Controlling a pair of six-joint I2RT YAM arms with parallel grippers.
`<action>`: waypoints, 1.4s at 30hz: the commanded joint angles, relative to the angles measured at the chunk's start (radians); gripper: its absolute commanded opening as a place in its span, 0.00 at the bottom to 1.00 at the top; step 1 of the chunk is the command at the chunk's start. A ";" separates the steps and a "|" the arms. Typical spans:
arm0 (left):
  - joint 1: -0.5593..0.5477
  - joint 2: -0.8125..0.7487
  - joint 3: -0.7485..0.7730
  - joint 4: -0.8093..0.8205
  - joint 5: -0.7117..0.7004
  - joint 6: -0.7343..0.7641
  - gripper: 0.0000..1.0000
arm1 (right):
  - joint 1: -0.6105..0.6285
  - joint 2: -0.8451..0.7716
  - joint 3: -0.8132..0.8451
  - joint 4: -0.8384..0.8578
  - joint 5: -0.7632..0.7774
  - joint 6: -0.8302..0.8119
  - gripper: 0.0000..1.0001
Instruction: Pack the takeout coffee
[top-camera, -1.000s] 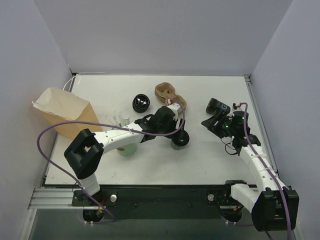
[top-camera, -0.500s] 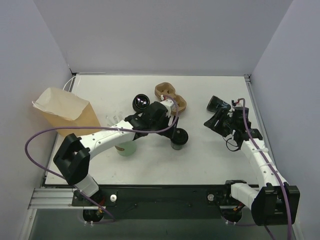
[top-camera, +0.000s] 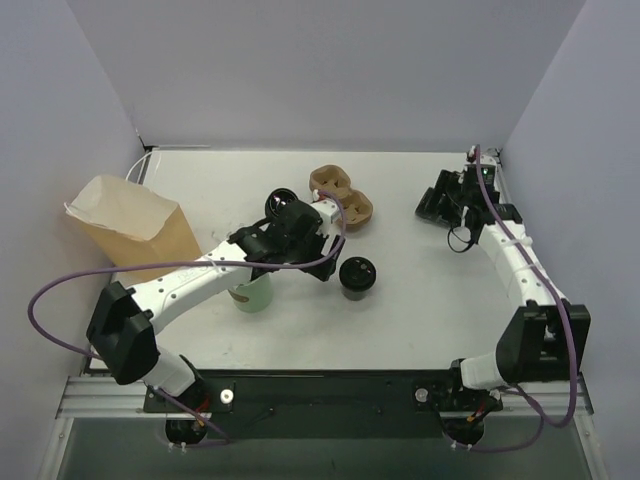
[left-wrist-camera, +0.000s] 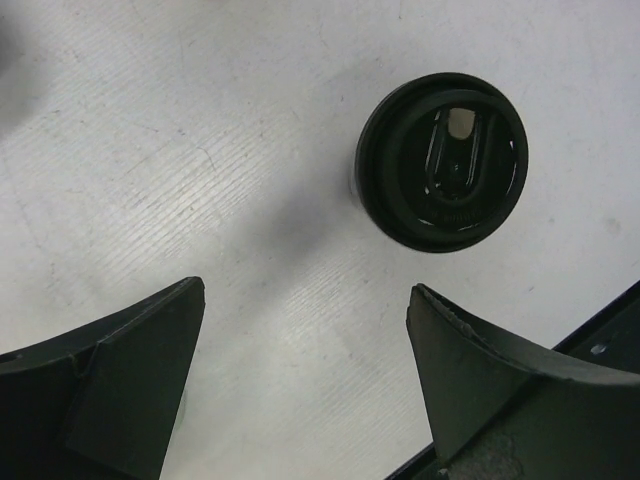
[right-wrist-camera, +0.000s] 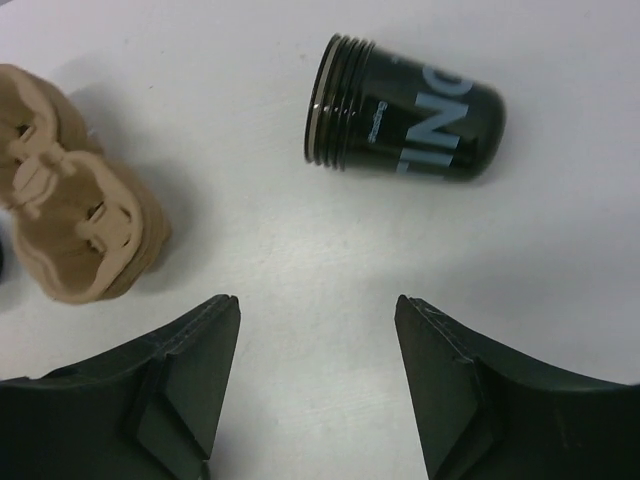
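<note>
Left gripper (left-wrist-camera: 305, 300) gapes wide, empty, near the small round black lidded takeout cup (left-wrist-camera: 445, 160). Right gripper (right-wrist-camera: 315, 310), parted and empty, faces a black threaded canister (right-wrist-camera: 405, 110) lying sideways, its pale-blue lettering perhaps "ING".

takeout coffee (top-camera: 358, 275) before the cup carrier (top-camera: 341, 192)

You see a brown paper bag (top-camera: 130, 225) at the left, a green cup (top-camera: 252, 295) near it, and a black bottle (right-wrist-camera: 405, 110) lying right of a brown cup holder (right-wrist-camera: 80, 190).
</note>
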 joint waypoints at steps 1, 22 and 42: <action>0.002 -0.123 0.039 -0.059 -0.013 0.089 0.94 | -0.004 0.128 0.147 -0.013 0.121 -0.229 0.67; -0.133 -0.395 -0.152 -0.013 -0.205 0.117 0.97 | 0.113 0.715 0.798 -0.145 0.566 -0.196 0.73; -0.176 -0.556 -0.187 0.021 -0.294 0.145 0.97 | 0.120 0.909 0.947 -0.374 0.726 -0.164 0.61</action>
